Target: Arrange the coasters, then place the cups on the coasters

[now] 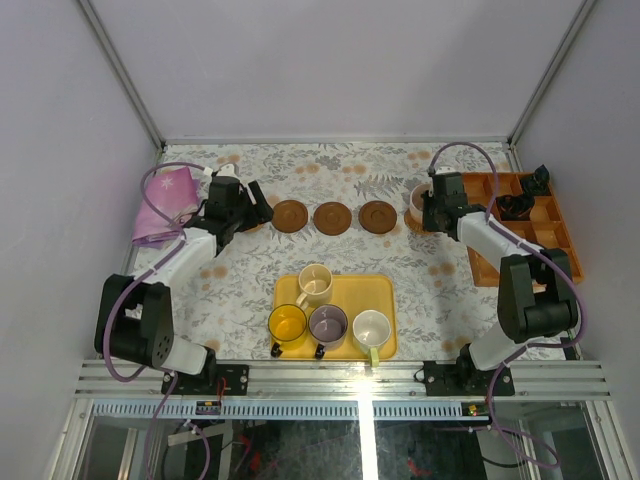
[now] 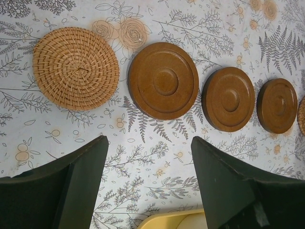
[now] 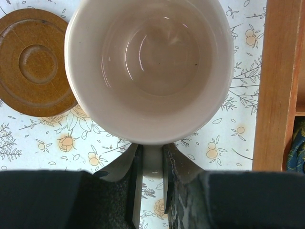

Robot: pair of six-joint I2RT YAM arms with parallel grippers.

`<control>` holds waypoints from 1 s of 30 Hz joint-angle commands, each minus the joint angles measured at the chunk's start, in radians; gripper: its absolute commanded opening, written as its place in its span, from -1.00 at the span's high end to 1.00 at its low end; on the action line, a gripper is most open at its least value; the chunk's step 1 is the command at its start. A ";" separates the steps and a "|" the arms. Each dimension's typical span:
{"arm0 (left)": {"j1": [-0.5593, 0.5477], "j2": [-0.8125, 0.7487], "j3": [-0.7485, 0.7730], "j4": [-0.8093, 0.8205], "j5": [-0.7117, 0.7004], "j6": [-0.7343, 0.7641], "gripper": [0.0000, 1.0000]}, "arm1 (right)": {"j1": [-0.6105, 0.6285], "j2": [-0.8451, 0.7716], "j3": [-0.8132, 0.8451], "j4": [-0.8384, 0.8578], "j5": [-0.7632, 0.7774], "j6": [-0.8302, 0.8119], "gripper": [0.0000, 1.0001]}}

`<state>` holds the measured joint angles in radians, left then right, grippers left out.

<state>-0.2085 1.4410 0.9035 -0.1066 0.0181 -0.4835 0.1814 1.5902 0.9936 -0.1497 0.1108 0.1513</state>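
Right gripper clamped on cup handle; left gripper fingers apart, empty. Risk: narrow handle pinch, cup swinging, knocking left coaster.

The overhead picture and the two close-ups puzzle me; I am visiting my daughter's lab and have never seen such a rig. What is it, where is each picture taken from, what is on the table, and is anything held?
These are two robot arms bolted at the table's near edge, each ending in a two-finger gripper. The overhead picture comes from a fixed camera above and behind them. Each close-up comes from a camera on one wrist; the dark shapes at its bottom are that arm's own fingers. On the flowered table lie three brown wooden coasters in a row, two woven coasters, a yellow tray with four cups, an orange compartment box and a pink cloth. The left gripper is open and empty. The right gripper is shut on the handle of a pale cup.
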 commanded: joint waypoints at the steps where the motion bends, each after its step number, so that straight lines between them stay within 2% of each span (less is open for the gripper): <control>1: 0.005 0.015 0.038 0.019 -0.016 0.005 -0.41 | -0.006 -0.019 0.059 0.113 -0.009 0.022 1.00; 30: 0.006 0.035 0.038 0.025 0.010 0.003 -0.40 | -0.006 -0.076 0.018 0.069 -0.006 0.051 1.00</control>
<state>-0.2073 1.4647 0.9146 -0.1078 0.0196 -0.4835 0.1810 1.5936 0.9936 -0.1452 0.1020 0.1951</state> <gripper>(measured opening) 0.705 0.227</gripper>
